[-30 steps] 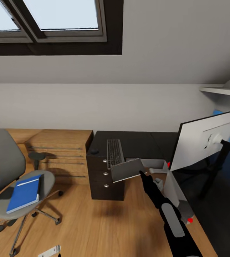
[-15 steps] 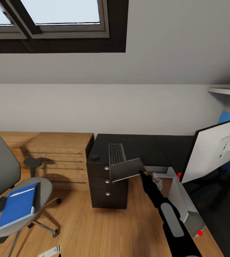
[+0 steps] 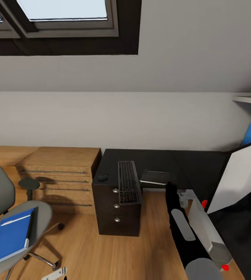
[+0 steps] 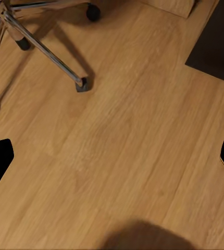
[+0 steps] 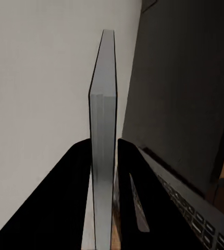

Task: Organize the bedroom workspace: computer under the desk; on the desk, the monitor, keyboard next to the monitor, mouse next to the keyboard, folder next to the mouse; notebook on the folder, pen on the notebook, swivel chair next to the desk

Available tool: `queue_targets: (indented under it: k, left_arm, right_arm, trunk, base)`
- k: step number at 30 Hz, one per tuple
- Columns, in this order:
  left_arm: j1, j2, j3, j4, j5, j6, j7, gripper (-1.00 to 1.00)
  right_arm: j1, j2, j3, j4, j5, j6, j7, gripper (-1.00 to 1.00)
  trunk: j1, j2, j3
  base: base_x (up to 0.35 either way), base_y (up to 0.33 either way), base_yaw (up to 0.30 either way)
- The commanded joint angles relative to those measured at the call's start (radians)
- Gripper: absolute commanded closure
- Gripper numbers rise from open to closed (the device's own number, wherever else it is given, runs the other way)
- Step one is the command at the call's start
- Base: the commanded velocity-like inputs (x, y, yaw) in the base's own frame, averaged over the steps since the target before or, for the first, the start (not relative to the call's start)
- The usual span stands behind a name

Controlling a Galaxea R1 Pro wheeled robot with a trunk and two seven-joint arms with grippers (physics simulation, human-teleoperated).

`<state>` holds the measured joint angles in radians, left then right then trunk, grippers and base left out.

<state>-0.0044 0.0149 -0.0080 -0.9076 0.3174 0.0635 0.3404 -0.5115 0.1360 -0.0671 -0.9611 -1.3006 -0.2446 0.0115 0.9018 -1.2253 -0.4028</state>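
One desk (image 3: 203,165); one swivel chair (image 3: 0,202) left of it bears one folder (image 3: 9,237). On its top: one keyboard (image 3: 127,182), one mouse (image 3: 102,178). Right gripper (image 5: 103,172) pinches one notebook (image 3: 155,177) above the desk; left gripper (image 4: 112,156) is spread.

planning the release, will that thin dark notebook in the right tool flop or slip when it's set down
Probably stiff: the notebook stays straight, edge-on, though the right tool pinches one end. It looks light. Its smooth covers could slide on the matte desk.
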Motion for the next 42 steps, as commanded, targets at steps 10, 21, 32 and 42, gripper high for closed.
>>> queue_targets:
  k: [10, 21, 32, 42]
  left_arm:
    - [0.0, 0.0, -0.005, -0.007, 0.005, 0.002, 0.0, -1.0]
    - [0.0, 0.0, -0.009, -0.014, 0.005, 0.003, -0.001, -1.0]
    - [0.0, 0.001, -0.012, -0.097, 0.023, 0.014, 0.001, -1.0]
    - [0.0, 0.002, -0.013, -0.102, 0.032, 0.016, 0.006, -1.0]
  right_arm:
    - [-0.004, -0.003, 0.079, 0.11, -0.049, -0.038, 0.219, 1.0]
    - [-0.004, -0.01, 0.049, 0.117, -0.175, -0.089, 0.173, 1.0]
    - [-0.004, -0.017, 0.035, 0.132, -0.174, -0.207, 0.106, 1.0]
    - [-0.004, -0.021, 0.036, 0.133, -0.174, -0.208, 0.105, 1.0]
  trunk:
    - [0.001, -0.001, -0.001]
    - [0.001, -0.001, -0.001]
    - [0.004, -0.008, -0.004]
    - [0.043, -0.078, -0.036]
  base:
    - [0.325, 0.0, 0.0]
    - [0.323, 0.0, 0.0]
    - [0.051, 0.0, 0.0]
    - [0.0, 0.0, 0.0]
